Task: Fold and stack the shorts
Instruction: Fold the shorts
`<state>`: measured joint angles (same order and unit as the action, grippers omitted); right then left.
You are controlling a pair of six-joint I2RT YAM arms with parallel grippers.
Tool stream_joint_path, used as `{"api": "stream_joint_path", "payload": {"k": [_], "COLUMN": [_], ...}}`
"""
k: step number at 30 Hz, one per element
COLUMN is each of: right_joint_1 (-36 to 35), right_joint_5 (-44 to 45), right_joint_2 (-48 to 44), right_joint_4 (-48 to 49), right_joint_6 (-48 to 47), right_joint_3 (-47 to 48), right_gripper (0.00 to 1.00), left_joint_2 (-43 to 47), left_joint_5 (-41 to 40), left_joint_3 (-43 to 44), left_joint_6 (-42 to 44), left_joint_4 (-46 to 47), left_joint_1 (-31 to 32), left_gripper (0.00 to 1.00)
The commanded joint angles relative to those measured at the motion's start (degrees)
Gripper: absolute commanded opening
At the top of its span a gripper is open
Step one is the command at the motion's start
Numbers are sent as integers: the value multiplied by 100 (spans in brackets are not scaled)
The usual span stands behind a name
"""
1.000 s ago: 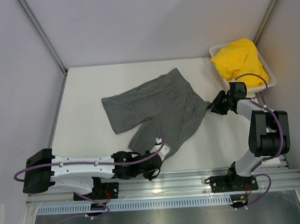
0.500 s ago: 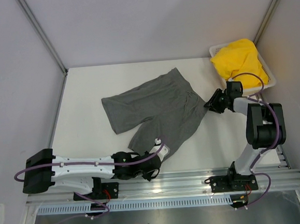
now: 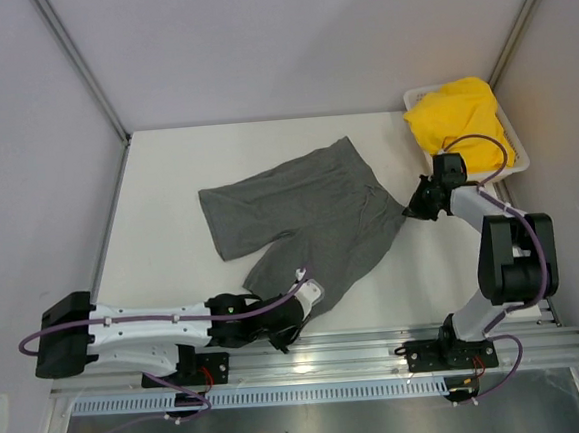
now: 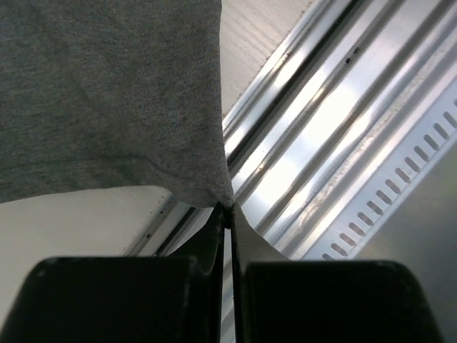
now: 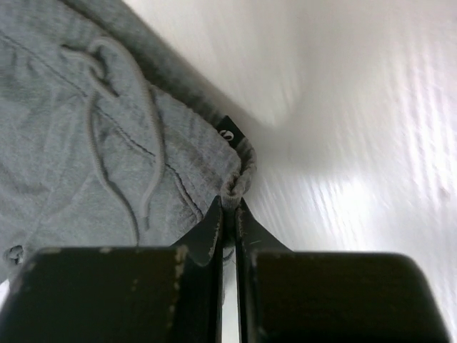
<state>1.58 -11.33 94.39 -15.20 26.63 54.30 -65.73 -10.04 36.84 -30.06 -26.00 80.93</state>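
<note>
The dark grey shorts (image 3: 304, 215) lie spread on the white table, waistband at the right. My left gripper (image 3: 287, 332) is shut on the corner of the near leg hem; in the left wrist view the grey shorts (image 4: 107, 93) hang from my pinched fingertips (image 4: 227, 209). My right gripper (image 3: 411, 207) is shut on the waistband corner, where the right wrist view shows the grey shorts (image 5: 86, 171), their drawstring (image 5: 121, 107) and a small black tag (image 5: 227, 133). The yellow shorts (image 3: 459, 115) lie bunched in the basket at the back right.
A white mesh basket (image 3: 519, 157) sits at the back right corner against the enclosure wall. The aluminium rail (image 3: 321, 356) runs along the near table edge and also fills the right of the left wrist view (image 4: 335, 136). Grey walls enclose the table.
The left arm has barely moved, its gripper still on the hem. The right gripper has shut on the waistband corner; the grey shorts lie much as before.
</note>
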Motion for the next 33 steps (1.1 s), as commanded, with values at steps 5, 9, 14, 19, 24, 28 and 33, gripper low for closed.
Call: {"api": "stream_joint_path", "payload": {"k": [5,9,14,19,24,28,33], "right_joint_1": [-44,-35,87,167,237,211,184], "right_joint_5": [842,852,536,45,-509,-791,-958], "right_joint_2": [-1228,-1441,-1275,-844,-282,35,571], "right_joint_4": [-1958,-2338,-2488,-2488,-2225,-1891,-1820], "right_joint_6": [-782,-765,-625,-327,157,667,914], "right_joint_3": [353,616,1292,2038,2549,2919,3788], "right_gripper": [0,0,0,0,0,0,0], "left_joint_2": [525,781,1124,1388,1107,764,360], "left_joint_5": [512,302,231,240,240,582,960], "left_joint_3": [200,727,1316,1817,2423,2434,2459], "left_joint_6": [-87,-52,167,606,976,1082,1108], "left_joint_4": [-45,-615,-1214,-1609,-1654,-1224,-723], "left_joint_1": [20,-111,-1130,-2473,-3546,-4277,-4945], "left_gripper": [0,0,0,0,0,0,0]}}
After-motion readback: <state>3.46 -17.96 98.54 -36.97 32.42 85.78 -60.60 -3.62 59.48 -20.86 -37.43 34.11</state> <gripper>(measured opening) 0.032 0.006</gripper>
